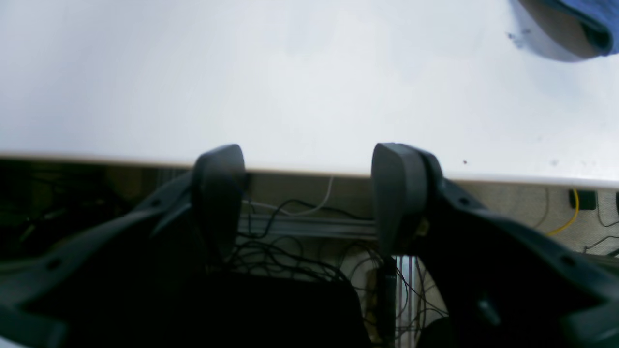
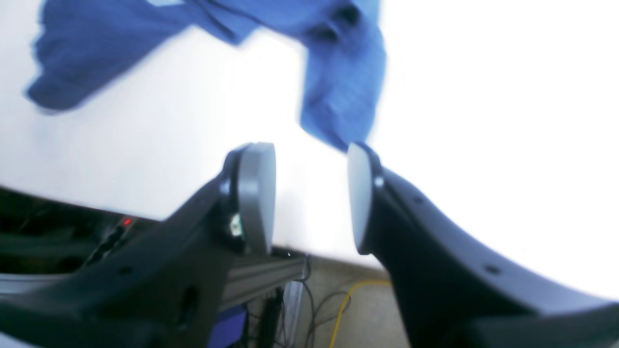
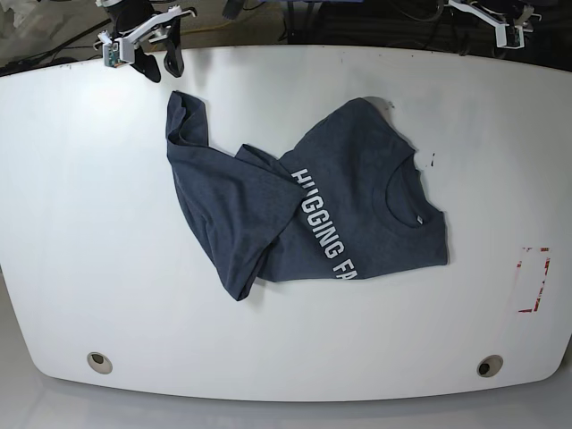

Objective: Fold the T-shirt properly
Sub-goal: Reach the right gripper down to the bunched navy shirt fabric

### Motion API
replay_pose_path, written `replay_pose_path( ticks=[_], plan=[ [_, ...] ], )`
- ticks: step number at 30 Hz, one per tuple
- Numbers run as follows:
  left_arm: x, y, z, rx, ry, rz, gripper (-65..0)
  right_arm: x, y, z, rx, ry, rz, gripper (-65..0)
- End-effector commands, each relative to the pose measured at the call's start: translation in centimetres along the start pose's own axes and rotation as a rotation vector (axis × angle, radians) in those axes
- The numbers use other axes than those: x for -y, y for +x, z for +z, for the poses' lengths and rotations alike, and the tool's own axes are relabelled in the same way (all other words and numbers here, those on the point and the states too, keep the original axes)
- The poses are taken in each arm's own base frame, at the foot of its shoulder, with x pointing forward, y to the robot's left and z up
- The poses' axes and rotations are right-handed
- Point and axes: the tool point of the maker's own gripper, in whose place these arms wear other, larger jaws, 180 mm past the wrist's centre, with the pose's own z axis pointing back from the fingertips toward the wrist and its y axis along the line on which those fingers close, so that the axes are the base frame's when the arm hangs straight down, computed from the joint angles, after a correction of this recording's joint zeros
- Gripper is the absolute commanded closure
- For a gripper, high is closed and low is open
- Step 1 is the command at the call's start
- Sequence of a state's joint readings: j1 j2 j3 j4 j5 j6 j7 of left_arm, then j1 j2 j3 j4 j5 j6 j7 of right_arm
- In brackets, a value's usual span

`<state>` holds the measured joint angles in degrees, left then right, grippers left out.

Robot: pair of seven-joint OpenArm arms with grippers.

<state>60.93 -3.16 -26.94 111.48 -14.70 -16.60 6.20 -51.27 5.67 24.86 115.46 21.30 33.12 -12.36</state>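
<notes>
White table (image 3: 80,223): T-shirt (image 3: 357,188) lies crosswise, neckline rightward; both tools apart, empty.

The T-shirt (image 3: 357,197) is soft matt heathered cloth on a smooth, faintly glossy white table (image 3: 80,223), probably laminate.

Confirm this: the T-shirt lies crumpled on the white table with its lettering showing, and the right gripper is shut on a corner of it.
Not quite. The right gripper holds nothing: the right wrist view shows its fingers apart, short of the T-shirt. The rest holds.
</notes>
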Motion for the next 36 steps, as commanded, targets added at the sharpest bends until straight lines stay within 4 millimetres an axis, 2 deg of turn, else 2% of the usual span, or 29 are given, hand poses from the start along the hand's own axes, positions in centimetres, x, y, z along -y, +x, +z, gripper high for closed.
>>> replay_pose_path(
  ticks=[1, 5, 7, 10, 12, 15, 18, 21, 27, 31, 36],
  plan=[
    [0.1, 1.5, 0.0, 0.052, -0.006, -0.004, -39.0, 0.5, 2.1, -0.9, 0.026, 0.027, 0.063, -23.3],
    [0.3, 2.2, -0.6, 0.078, -0.004, 0.009, -39.0, 1.1, 4.1, -3.1, 0.022, 0.044, 0.131, -24.4],
    [0.5, 2.3, -0.8, 0.090, 0.004, 0.027, -40.0, 1.0, 5.2, -4.1, 0.016, 0.080, 0.191, -29.3],
    [0.6, 2.3, -0.8, 0.094, 0.009, 0.039, -46.8, 0.9, 6.9, -5.4, 0.014, 0.115, 0.267, -38.4],
    [0.6, 2.3, -0.8, 0.094, 0.009, 0.039, -49.0, 1.3, 8.0, -6.2, 0.016, 0.105, 0.286, -41.7],
    [0.7, 2.3, -0.9, 0.095, 0.007, 0.041, -49.2, 1.8, 9.9, -7.3, 0.014, 0.090, 0.333, -43.1],
    [0.8, 2.3, -0.9, 0.095, 0.005, 0.042, -49.2, 1.3, 11.5, -8.7, -0.004, 0.114, 0.403, -43.1],
    [0.7, 2.3, -0.9, 0.094, 0.007, 0.040, -49.2, -0.2, 13.0, -10.1, 0.001, 0.165, 0.469, -43.1],
    [0.7, 2.3, -0.9, 0.092, 0.006, 0.038, -49.2, -2.1, 14.0, -13.3, -0.009, 0.256, 0.519, -43.4],
    [0.8, 2.3, -0.9, 0.093, 0.005, 0.038, -49.2, -4.9, 13.2, -15.4, -0.056, 0.362, 0.584, -43.8],
    [0.8, 3.1, -1.4, 0.119, 0.006, 0.039, -49.2, -9.8, 11.5, -15.9, -0.099, 0.518, 0.705, -43.8]
  ],
)
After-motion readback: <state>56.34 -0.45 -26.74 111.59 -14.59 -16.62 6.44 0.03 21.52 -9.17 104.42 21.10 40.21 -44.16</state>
